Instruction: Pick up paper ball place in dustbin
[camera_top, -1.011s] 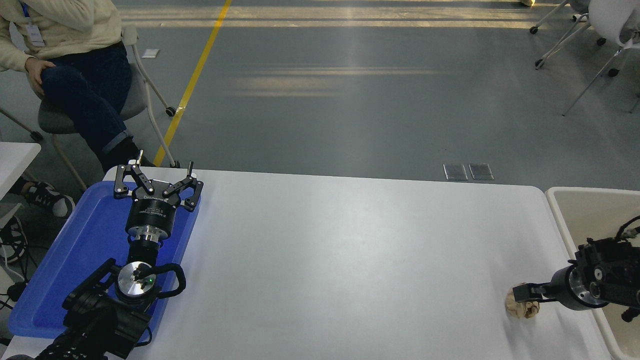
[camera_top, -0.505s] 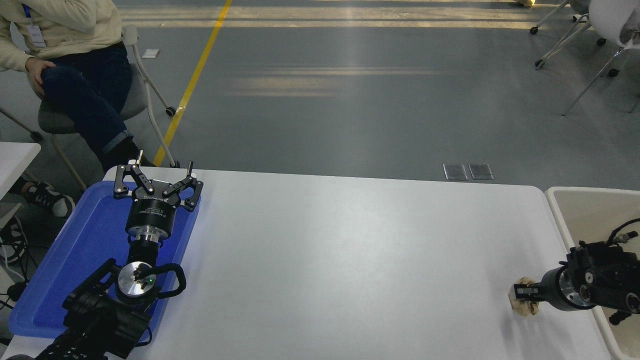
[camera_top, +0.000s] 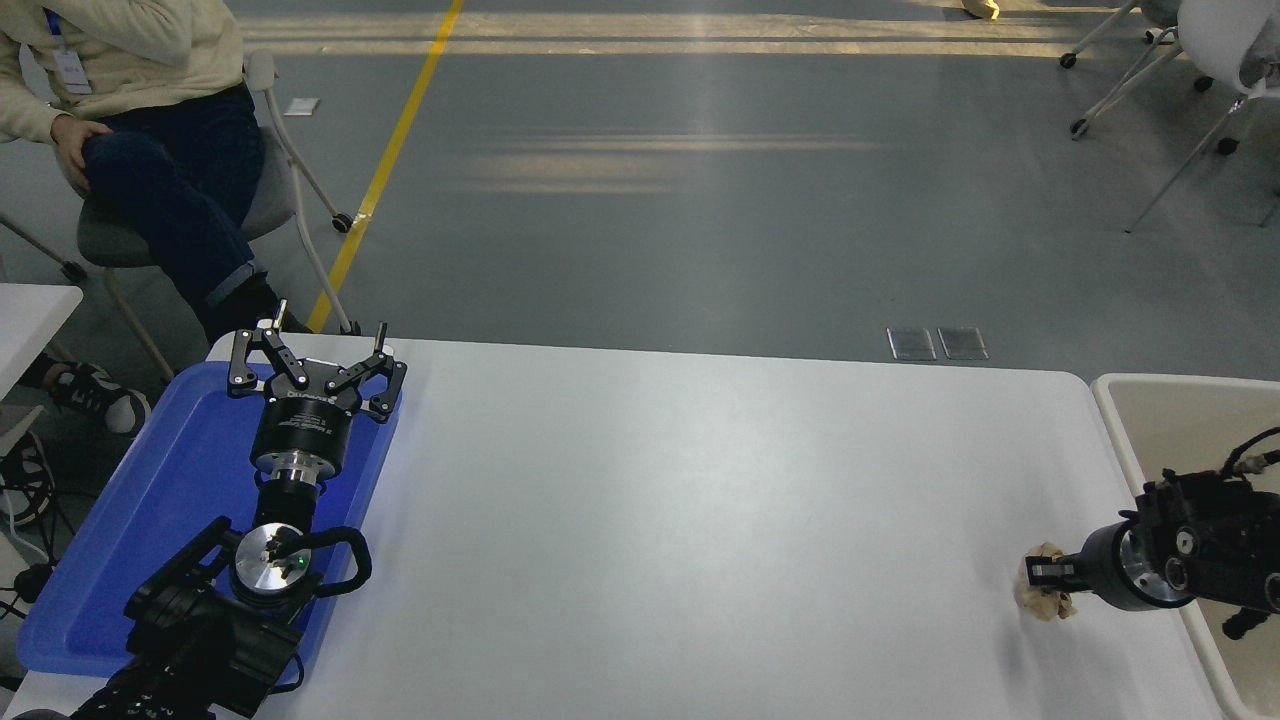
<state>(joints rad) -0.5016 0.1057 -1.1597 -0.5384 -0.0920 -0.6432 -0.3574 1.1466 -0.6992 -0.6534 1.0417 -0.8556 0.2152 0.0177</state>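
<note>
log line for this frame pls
right gripper: shut on paper ball | lifted: unclear | dustbin: right | left gripper: parked over tray

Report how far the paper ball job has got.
Done: the right hand has reached the paper ball near the table's right edge and looks shut on it. In hand: the lift; a shadow beneath hints the ball is just off the table. Left: carrying it right and dropping it in the dustbin. The left hand is parked open over the blue tray.
</note>
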